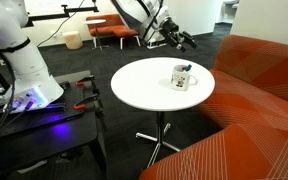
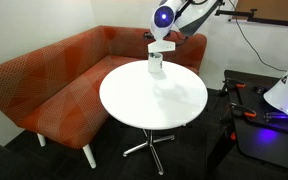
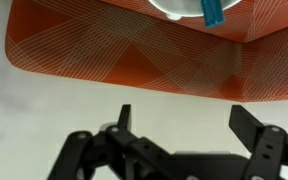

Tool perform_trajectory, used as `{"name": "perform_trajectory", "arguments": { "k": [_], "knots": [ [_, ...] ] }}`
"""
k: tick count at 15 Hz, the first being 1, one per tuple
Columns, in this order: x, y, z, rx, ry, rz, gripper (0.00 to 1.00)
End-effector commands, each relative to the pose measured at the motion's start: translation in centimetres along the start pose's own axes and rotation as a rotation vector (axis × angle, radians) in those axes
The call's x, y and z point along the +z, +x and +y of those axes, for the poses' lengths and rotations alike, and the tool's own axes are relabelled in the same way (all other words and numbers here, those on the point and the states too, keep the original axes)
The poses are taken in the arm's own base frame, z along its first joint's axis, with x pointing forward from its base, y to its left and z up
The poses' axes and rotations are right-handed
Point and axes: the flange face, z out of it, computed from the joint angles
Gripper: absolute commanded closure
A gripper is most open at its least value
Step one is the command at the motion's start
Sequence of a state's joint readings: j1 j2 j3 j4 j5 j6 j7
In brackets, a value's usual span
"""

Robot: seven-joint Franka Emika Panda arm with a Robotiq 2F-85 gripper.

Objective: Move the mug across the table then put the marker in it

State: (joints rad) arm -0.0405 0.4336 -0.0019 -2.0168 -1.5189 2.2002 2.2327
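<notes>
Black gripper (image 3: 184, 112): nearest thing in the wrist view, its fingers (image 3: 124, 118) spread wide with nothing between them. In both exterior views it hangs above the mug and apart from it.
White mug (image 1: 180, 78): stands upright on the table, near the edge on the sofa side.
Blue marker (image 1: 187, 68): stands inside the mug, one end poking above the rim.
Round table (image 1: 134, 85): its white top carries the mug.
Orange sofa (image 2: 44, 80): curves around the far side of the table.
Progress: both steps look done, with the mug set down and the marker in it. Likely all that is left is drawing the arm clear.
Hard to see: the wrist view cuts the mug off at its top edge, showing only the rim and a bit of marker. The handle and print are visible in the first exterior view.
</notes>
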Motion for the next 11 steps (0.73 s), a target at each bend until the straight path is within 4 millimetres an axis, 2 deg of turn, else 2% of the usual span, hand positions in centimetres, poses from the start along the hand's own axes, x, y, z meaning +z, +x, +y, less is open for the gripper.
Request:
{"name": "perform_trajectory", "arguments": {
  "k": [1,2,3,6,11],
  "knots": [
    [-1.3,2.1,1.7,0.030,0.021,-0.012,0.00],
    [-1.6,2.5,1.9,0.028,0.022,-0.012,0.00],
    [-0.7,1.4,0.6,0.017,0.002,0.007,0.00],
    [-1.2,2.1,1.1,0.023,0.005,0.010,0.00],
    [-1.2,1.9,1.2,0.020,0.004,0.009,0.00]
  ]
}}
